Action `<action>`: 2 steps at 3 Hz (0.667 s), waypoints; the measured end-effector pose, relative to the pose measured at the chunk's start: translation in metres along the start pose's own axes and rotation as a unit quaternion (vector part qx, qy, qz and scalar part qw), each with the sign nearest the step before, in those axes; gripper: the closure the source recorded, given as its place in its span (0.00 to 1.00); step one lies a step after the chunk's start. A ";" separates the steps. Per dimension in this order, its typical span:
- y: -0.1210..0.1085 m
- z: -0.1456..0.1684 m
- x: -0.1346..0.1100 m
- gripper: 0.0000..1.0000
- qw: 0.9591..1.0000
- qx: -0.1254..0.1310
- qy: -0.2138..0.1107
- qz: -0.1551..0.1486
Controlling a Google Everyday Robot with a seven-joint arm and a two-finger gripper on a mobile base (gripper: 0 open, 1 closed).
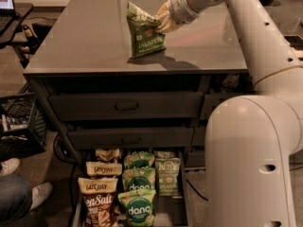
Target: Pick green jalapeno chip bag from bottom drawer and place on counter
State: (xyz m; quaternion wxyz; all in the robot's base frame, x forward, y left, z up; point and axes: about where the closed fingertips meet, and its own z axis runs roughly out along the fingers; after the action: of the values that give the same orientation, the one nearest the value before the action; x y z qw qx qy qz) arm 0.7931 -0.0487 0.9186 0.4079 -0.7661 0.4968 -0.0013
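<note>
The green jalapeno chip bag (146, 32) stands upright on the counter (85, 37), near its front middle, with its bottom resting on the top. My gripper (163, 18) comes in from the right and is opening at the bag's upper right edge. The bottom drawer (184, 207) is pulled open below. It holds several bags: tan "Late July" bags (101, 169) on the left, "dang" bags (139, 207) in the middle and another olive "Kettle" bag (168, 174) on the right.
Two closed drawers (128, 105) sit between the counter and the open one. My arm and white body (251, 164) fill the right side. A black crate (19, 122) and a person's leg and shoes (19, 193) are at the lower left.
</note>
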 end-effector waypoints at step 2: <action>0.000 0.000 0.000 0.13 1.000 0.000 0.000 0.000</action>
State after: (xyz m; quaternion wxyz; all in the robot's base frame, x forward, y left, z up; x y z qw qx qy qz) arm 0.7931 -0.0486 0.9185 0.4079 -0.7661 0.4968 -0.0012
